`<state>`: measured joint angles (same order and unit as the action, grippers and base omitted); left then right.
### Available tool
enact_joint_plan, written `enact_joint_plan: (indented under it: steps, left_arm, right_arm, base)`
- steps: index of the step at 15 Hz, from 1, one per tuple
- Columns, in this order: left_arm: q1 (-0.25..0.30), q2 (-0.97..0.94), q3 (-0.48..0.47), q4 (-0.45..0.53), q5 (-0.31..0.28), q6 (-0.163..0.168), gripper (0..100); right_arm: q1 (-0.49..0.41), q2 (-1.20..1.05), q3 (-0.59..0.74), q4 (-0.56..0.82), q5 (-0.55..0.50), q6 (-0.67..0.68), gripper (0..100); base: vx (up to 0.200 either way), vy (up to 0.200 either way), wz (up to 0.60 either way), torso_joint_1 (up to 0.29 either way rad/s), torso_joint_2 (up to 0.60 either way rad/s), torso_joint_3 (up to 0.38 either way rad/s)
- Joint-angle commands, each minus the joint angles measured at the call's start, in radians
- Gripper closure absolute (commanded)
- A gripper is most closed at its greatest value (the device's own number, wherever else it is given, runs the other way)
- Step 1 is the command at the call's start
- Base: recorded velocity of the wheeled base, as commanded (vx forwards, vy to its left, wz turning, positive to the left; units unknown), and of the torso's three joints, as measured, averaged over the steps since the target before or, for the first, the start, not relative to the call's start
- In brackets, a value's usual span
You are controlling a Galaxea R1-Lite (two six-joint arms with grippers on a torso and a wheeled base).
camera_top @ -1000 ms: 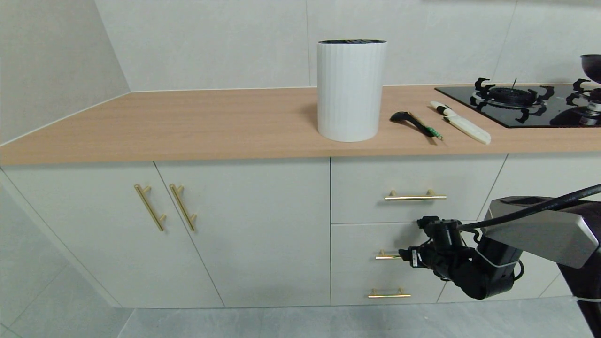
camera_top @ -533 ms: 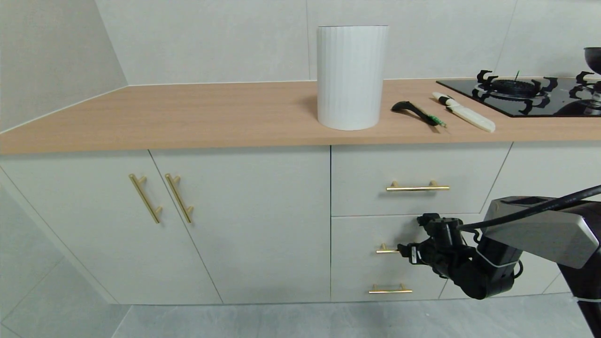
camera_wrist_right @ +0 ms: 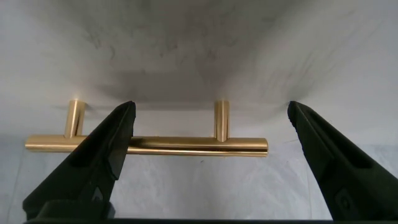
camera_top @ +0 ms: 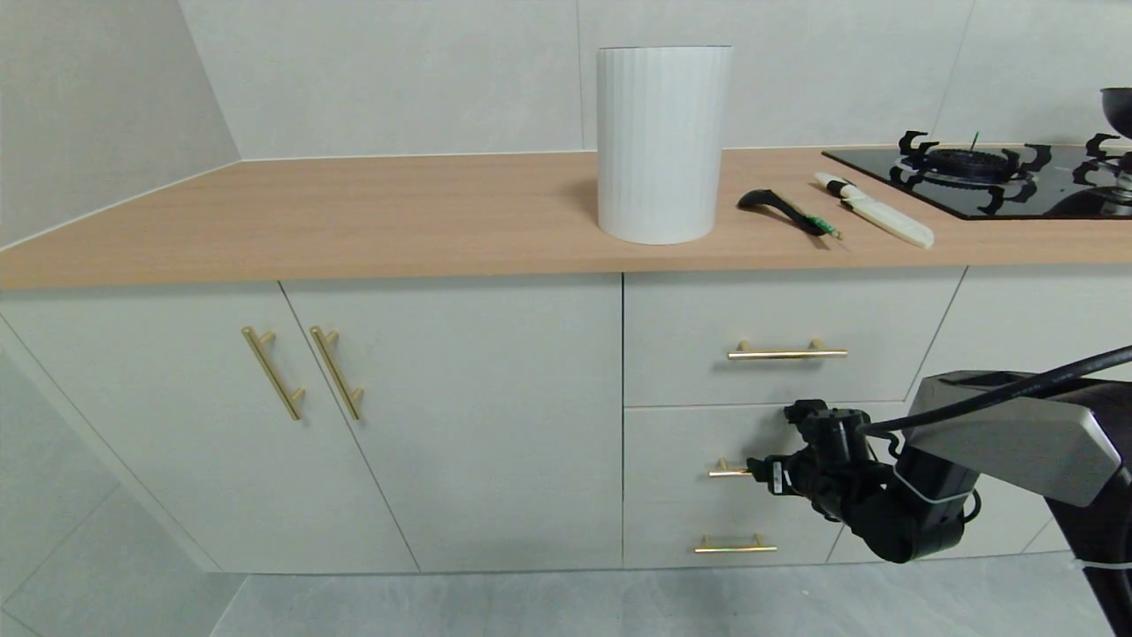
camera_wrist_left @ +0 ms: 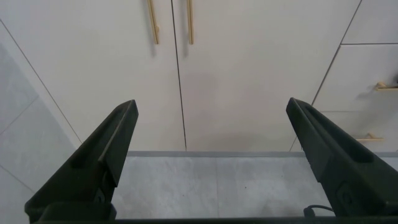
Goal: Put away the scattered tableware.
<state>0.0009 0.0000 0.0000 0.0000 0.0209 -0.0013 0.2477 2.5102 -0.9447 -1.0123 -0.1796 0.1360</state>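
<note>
Right end effector (camera_wrist_right: pixel 209 112), spread wide open, faces the drawer handle (camera_wrist_right: pixel 147 145), lower right in the head view; closing off-line, I risk slipping off it.

Your right arm (camera_top: pixel 999 433) sits at the lower right of the head view, its grey link angled down to a black wrist (camera_top: pixel 893 518) that bends toward the left. At its end your right gripper (camera_top: pixel 768 471) is held low, pointing forward and to the left. The right wrist view shows its two dark jaws spread wide apart, level with each other and gripping nothing. Your left gripper (camera_wrist_left: pixel 211 106) is also held low, aimed forward and slightly downward, with its jaws spread just as wide and nothing held between them.
</note>
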Motion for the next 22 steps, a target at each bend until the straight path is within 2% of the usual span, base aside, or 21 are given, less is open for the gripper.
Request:
enact_joint_plan:
  steps: [1,11,14,15,17,19,20,22]
  left_arm:
    - [0.001,0.002,0.0,0.0,0.001,0.0,0]
    - [0.001,0.002,0.0,0.0,0.001,0.0,0]
    - [0.001,0.002,0.0,0.0,0.001,0.0,0]
    - [0.001,0.002,0.0,0.0,0.001,0.0,0]
    - [0.001,0.002,0.0,0.0,0.001,0.0,0]
    - [0.001,0.002,0.0,0.0,0.001,0.0,0]
    - [0.001,0.002,0.0,0.0,0.001,0.0,0]
    - [0.001,0.002,0.0,0.0,0.001,0.0,0]
  right_arm:
    - [0.001,0.004,0.012,0.009,0.0,-0.003,0]
    - [0.004,-0.014,0.069,0.043,0.003,-0.026,0]
    - [0.018,-0.145,0.228,0.07,0.055,-0.026,0]
    - [0.021,-0.217,0.268,0.113,0.066,-0.026,0]
    - [0.044,-0.444,0.328,0.319,0.12,-0.026,0]
    - [0.05,-0.63,0.322,0.535,0.143,-0.024,0]
    - [0.055,-0.766,0.294,0.686,0.146,-0.024,0]
    - [0.07,-0.921,0.254,0.828,0.144,-0.024,0]
  base:
    - [0.0,0.0,0.0,0.0,0.0,0.0]
    - [0.0,0.0,0.0,0.0,0.0,0.0]
    - [0.0,0.0,0.0,0.0,0.0,0.0]
    - [0.0,0.0,0.0,0.0,0.0,0.0]
    - [0.0,0.0,0.0,0.0,0.0,0.0]
    - [0.0,0.0,0.0,0.0,0.0,0.0]
    - [0.0,0.0,0.0,0.0,0.0,0.0]
    - [0.0,0.0,0.0,0.0,0.0,0.0]
